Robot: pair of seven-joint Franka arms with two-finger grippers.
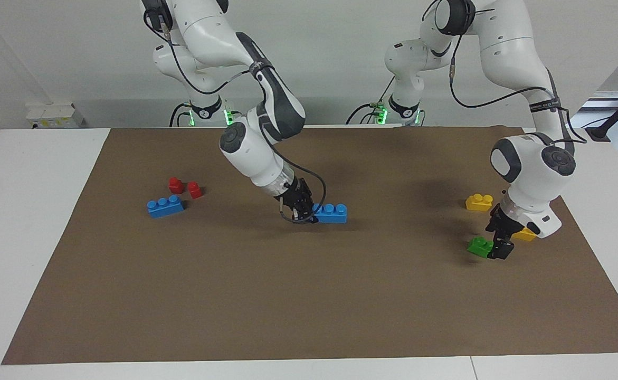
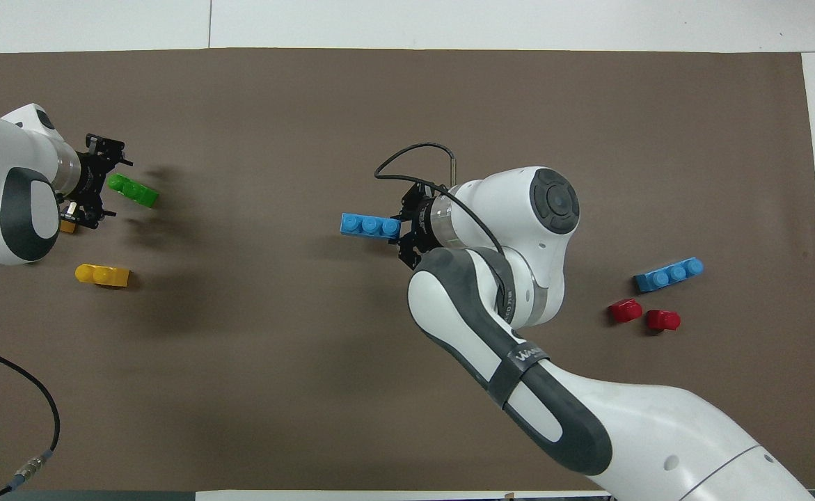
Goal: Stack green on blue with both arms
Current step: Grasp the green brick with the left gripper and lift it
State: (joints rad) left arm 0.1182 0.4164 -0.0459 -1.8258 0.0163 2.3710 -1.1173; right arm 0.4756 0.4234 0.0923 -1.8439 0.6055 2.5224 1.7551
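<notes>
A "2", seemingly, on the right arm's base collar [image 1: 203, 112].

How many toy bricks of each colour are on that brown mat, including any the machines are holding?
Blue bricks: 2
Red bricks: 2
Yellow bricks: 2
Green bricks: 2
Total: 8; an arm may hide more.

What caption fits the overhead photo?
Right tool carries a blue brick over the mat; left tool reaches a green brick.
</notes>
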